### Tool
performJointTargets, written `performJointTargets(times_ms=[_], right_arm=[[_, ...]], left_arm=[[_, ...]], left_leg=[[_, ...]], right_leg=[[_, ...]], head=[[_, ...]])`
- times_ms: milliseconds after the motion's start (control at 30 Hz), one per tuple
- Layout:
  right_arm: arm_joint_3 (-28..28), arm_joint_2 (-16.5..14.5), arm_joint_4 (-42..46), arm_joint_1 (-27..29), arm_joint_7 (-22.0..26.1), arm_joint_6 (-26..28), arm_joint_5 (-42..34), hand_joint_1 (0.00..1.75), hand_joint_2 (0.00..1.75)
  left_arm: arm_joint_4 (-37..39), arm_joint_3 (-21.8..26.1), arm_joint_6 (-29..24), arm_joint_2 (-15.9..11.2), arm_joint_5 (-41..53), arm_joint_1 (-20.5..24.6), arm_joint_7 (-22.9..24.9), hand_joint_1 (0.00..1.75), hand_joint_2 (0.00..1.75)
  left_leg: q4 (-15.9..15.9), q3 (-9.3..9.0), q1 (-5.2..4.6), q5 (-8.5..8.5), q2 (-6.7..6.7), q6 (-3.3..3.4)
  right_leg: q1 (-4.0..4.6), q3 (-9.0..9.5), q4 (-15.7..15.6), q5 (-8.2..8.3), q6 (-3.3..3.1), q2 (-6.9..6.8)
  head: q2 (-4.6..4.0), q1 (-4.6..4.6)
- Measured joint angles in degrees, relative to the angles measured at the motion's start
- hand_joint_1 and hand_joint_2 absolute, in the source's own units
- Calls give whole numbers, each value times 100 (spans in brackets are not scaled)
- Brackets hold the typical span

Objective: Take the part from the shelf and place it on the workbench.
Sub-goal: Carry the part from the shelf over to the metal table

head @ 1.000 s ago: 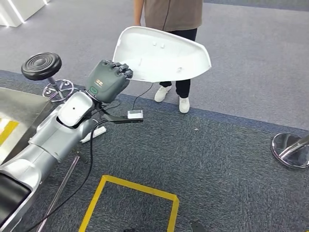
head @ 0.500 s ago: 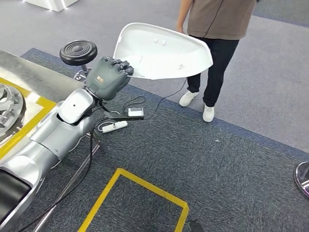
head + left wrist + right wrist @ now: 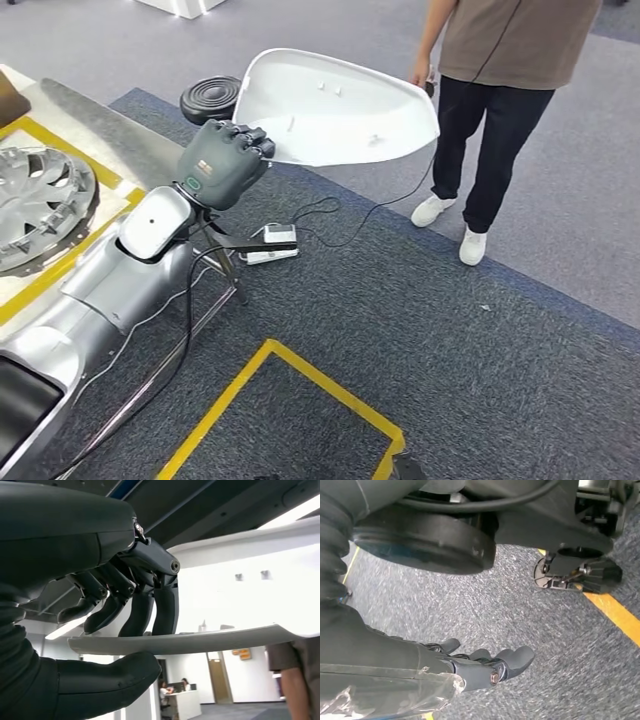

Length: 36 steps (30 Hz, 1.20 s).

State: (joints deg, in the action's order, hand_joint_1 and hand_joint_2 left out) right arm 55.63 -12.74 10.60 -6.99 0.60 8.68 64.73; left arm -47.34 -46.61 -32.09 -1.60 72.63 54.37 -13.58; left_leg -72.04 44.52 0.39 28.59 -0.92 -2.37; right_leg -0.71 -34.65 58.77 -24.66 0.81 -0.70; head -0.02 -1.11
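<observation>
A large white curved plastic part is held up in the air by my left hand, which grips its near left edge. In the left wrist view the same white part lies as a thin edge between the dark fingers and the thumb. The workbench comes in at the far left, grey with yellow tape lines, to the left of my left hand. My right hand hangs over the carpet, its fingers loosely extended with nothing in them.
A silver wheel cover lies on the workbench. A black round stool stands behind my left hand. A person stands at the back right, a cable trailing to a power strip on the carpet. Yellow floor tape marks a square below.
The camera has turned left: the workbench and wheel cover have come into view, and the person and stool have slid right. My left hand still holds the white part at the same height.
</observation>
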Motion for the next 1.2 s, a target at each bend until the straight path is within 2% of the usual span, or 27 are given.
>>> performJointTargets(times_ms=[33,67,100,167,233,300,333,367,433,467,500,533,567,600,667,700,733,767,800,833,867,933,967,1033,1133,1167,1200], right_arm=[[0,-1,0,-1,1,-3,2,0,175],[0,-1,0,-5,1,-5,4,0,175],[0,-2,0,-9,2,-8,4,0,175],[0,-2,0,-13,2,-9,6,0,175],[0,-2,0,-13,1,-8,8,0,175],[0,-2,0,-20,0,-7,10,0,175],[0,-2,0,-25,0,-8,10,0,175],[0,-3,0,-29,0,-8,11,0,175],[1,-3,0,-23,2,-9,8,0,175],[1,-4,0,-22,5,-10,4,0,175],[1,-4,0,-29,7,-10,2,0,175],[1,-3,0,-39,7,-10,1,0,175],[1,-3,0,-51,6,-10,4,0,175],[1,-3,0,-53,1,-9,7,0,175],[2,-10,-2,-28,-3,-9,11,0,175],[2,-17,-4,-15,-4,-8,13,0,175],[2,-24,-7,-7,-5,-7,14,0,175],[2,-31,-9,-5,-7,-7,16,0,175],[2,-37,-9,-7,-8,-5,17,0,175],[1,-41,-8,-11,-9,-6,18,0,175],[1,-46,-7,-15,-8,-5,20,0,175],[1,-50,-4,-13,-8,-2,24,0,175],[1,-49,-4,-7,-8,0,25,0,175],[1,-48,-4,1,-9,2,27,0,175],[1,-48,-4,2,-9,2,27,0,175],[1,-49,-4,-1,-9,3,27,0,175],[1,-50,-4,-4,-9,3,28,0,175]], left_arm=[[0,-1,0,-1,0,-9,-1,175,175],[0,0,0,-4,0,-13,-1,175,175],[0,2,0,-7,0,-8,-1,175,175],[-1,6,0,-4,0,25,-1,175,175],[-2,6,0,4,0,50,-1,175,175],[-2,6,2,-4,0,46,-1,175,175],[-2,7,2,-15,0,46,-1,175,175],[-2,7,3,-19,-1,50,-1,175,175],[-2,5,4,-6,-1,53,-1,175,175],[-2,2,6,2,0,42,-1,175,175],[-2,0,7,6,1,27,-1,175,175],[-2,-1,8,6,2,12,-1,175,175],[-2,-1,9,6,3,1,-1,175,175],[-2,0,9,8,3,-2,-1,175,175],[-2,2,10,13,3,4,-1,175,175],[-2,3,11,16,2,10,-1,175,175],[-2,3,13,19,3,13,-1,175,175],[-2,3,15,15,3,15,-1,175,175],[-2,5,15,2,3,12,-1,175,175],[-2,8,16,-13,3,12,-1,175,175],[-2,10,17,-27,2,18,-1,175,175],[-2,9,26,-31,0,37,-1,175,175],[-2,6,31,-27,-1,42,-1,175,175],[-2,2,37,-20,-1,41,-1,175,175],[-2,1,42,-20,-1,34,-1,175,175],[-2,2,50,-21,-1,29,-1,175,175],[-2,4,58,-22,-1,32,-1,175,175]], left_leg=[[-87,29,0,-23,5,2],[45,-54,-3,-144,19,12],[355,-231,-11,-323,66,32],[1095,-643,-61,-585,320,94],[1451,-820,-108,-619,468,156],[1492,-818,-101,-613,346,210],[1502,-821,-86,-619,277,234],[1510,-827,-65,-630,213,261],[1516,-833,-37,-639,84,297],[1515,-833,-32,-641,14,309],[1514,-832,-31,-640,-58,314],[1511,-832,-30,-640,-132,314],[1507,-835,-25,-641,-207,310],[1501,-838,-16,-641,-286,299],[1478,-820,-3,-642,-442,248],[1469,-790,1,-654,-513,209],[1468,-755,8,-673,-576,169],[1474,-721,18,-698,-638,129],[1491,-702,34,-717,-685,91],[1477,-684,31,-701,-635,59],[1387,-636,21,-630,-516,32],[864,-391,-6,-317,-171,-6],[541,-239,-4,-151,-70,-16],[144,-53,-1,28,-8,-24],[-21,26,1,75,1,-27],[-19,16,1,10,10,-22],[259,-150,-13,-173,102,7]], right_leg=[[4,2,1,-3,-3,-74],[8,7,1,-6,-2,-143],[12,16,2,-12,3,-209],[42,29,12,-35,36,-321],[85,39,16,-60,85,-444],[98,57,8,-90,135,-575],[90,53,43,-134,167,-538],[78,5,172,-226,198,-429],[57,-271,793,-542,248,-113],[53,-467,1193,-702,260,-22],[53,-631,1503,-790,267,17],[52,-714,1628,-771,268,32],[48,-691,1528,-644,264,47],[36,-562,1215,-431,262,90],[-30,-222,451,-91,274,363],[-59,-109,201,-20,275,498],[-75,-64,97,-24,264,589],[-70,-53,75,-38,238,594],[-64,-60,80,-31,197,534],[-60,-54,67,-23,155,472],[-60,-43,51,-13,113,405],[-49,-26,25,-9,48,256],[-39,-24,24,-13,31,193],[-30,-24,24,-20,17,119],[-28,-24,24,-21,15,80],[-25,-19,24,-25,13,14],[-15,-2,25,-36,18,-84]], head=[[0,-1],[0,-2],[0,-3],[0,-8],[0,-3],[0,7],[0,8],[0,18],[0,43],[0,54],[0,60],[0,63],[0,64],[0,65],[0,67],[0,65],[0,67],[0,67],[0,67],[0,61],[0,33],[0,-15],[0,-32],[0,-33],[0,-32],[0,-32],[0,-33]])
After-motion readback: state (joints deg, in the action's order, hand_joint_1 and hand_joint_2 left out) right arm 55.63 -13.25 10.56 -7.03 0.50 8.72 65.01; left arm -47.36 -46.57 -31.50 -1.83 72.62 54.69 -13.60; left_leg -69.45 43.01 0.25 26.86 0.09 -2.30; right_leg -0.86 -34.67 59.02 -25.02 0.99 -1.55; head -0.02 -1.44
